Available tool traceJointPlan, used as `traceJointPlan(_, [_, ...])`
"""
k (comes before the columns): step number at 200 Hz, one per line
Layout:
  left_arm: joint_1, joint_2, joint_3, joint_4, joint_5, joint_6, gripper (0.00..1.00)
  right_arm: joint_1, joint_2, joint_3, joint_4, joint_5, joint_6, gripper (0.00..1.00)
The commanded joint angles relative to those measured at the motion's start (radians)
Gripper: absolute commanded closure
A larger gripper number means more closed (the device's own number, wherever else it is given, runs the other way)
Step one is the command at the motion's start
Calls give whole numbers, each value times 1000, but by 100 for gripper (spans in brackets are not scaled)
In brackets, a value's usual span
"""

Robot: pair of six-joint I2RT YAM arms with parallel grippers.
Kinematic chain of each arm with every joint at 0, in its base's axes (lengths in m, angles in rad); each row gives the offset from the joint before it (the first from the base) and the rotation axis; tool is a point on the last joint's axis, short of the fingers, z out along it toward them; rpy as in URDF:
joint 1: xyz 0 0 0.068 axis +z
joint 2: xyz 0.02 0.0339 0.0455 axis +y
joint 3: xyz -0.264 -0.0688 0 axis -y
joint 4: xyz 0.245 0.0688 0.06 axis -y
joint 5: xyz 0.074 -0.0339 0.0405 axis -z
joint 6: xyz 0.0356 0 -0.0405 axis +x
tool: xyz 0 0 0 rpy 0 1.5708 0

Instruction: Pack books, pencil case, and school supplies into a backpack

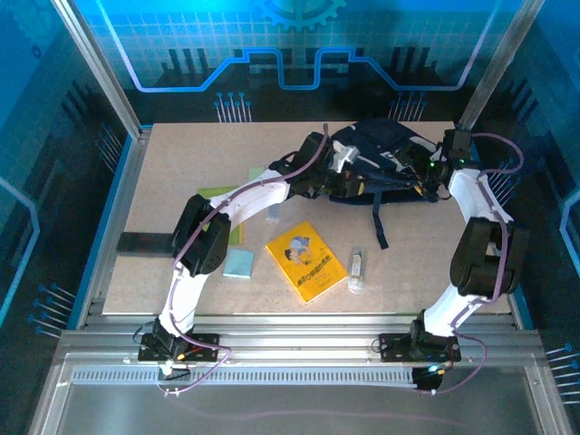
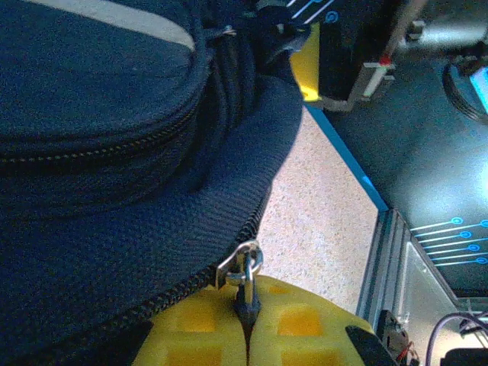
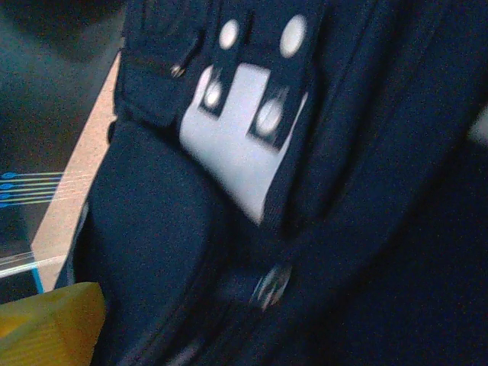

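The dark navy backpack (image 1: 381,154) lies at the back of the table with its white patch (image 3: 236,145) showing. My left gripper (image 2: 246,309) is shut on the dark pull of the zipper slider (image 2: 240,263) at the bag's edge. My right gripper (image 1: 419,179) stands open against the backpack's front; one yellow finger (image 3: 46,324) shows, with nothing in it and a blurred zipper slider (image 3: 273,286) nearby. The orange-yellow book (image 1: 306,260) lies mid-table. The lime-green book (image 1: 216,194) is partly under the left arm. A pale translucent piece (image 1: 272,214), possibly the pencil case, lies beside it.
A pale teal pad (image 1: 238,264) and a clear-white tube (image 1: 357,269) lie on the table either side of the orange-yellow book. A dark strap (image 1: 379,225) trails from the backpack toward the front. A black flat piece (image 1: 145,243) sits at the table's left edge.
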Motion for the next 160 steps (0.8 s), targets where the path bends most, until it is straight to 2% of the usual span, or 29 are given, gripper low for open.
traceJointPlan(1, [-21,47,110,-1,28,-42,100,-5,-125,-65,-48,-90,17,1])
traceJointPlan(18, [-29,68,133,8,14,-76,100,-2,-188,-157,11,-153,80,2])
traceJointPlan(50, [-43,72,129,30,6,-123,100,33,-269,-303,114,-196,194,3])
traceJointPlan(73, [-57,58,115,31,31,-138,100,54,-272,-366,221,-181,262,6])
traceJointPlan(90, [-66,30,79,26,47,-141,100,65,-237,-397,313,-182,306,11])
traceJointPlan(98, [-68,13,54,25,50,-142,100,72,-218,-404,345,-180,322,18])
traceJointPlan(110, [-70,-11,18,21,52,-143,100,74,-195,-414,376,-168,330,37])
traceJointPlan(126, [-71,-39,-25,6,52,-138,100,73,-184,-445,421,-137,331,65])
traceJointPlan(135, [-67,-52,-44,-10,50,-131,100,68,-183,-457,450,-126,323,86])
traceJointPlan(142, [-63,-60,-58,-28,44,-127,100,66,-181,-460,462,-119,308,98])
traceJointPlan(144, [-61,-62,-62,-33,43,-127,100,64,-181,-460,460,-116,302,100])
traceJointPlan(160, [-39,-83,-98,-58,44,-125,100,55,-175,-443,435,-105,255,100])
